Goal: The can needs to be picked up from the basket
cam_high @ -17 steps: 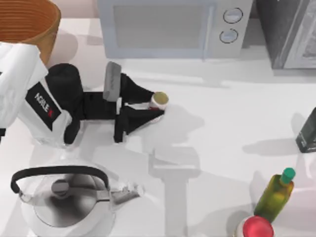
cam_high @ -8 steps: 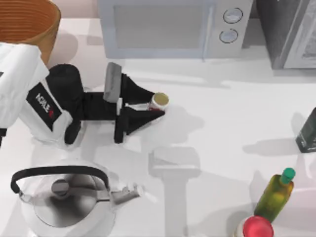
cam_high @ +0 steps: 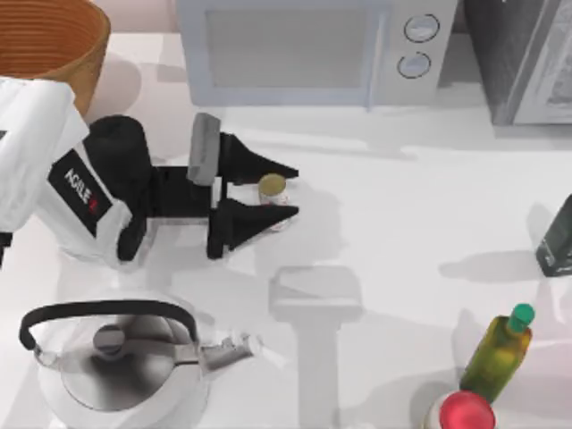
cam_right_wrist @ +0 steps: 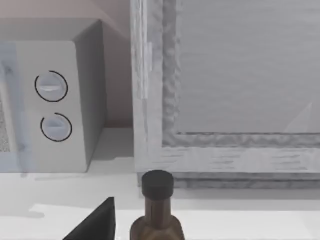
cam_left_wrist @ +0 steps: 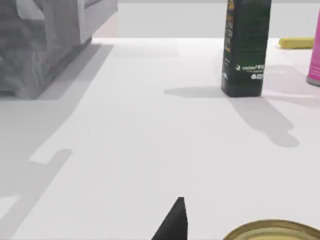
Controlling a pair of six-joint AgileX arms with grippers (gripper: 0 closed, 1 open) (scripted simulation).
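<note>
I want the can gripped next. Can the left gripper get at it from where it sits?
Probably yes: the left gripper is open with the can standing on the table between its fingers, and nothing lies between them.

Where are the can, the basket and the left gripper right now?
can [cam_high: 272, 186]: top view, on its yellowish round end.
basket [cam_high: 54, 40]: top view, on its ribbed inner wall, at the table's far left corner.
left gripper [cam_high: 288, 191]: top view, midway between its fingertips, either side of the can.
</note>
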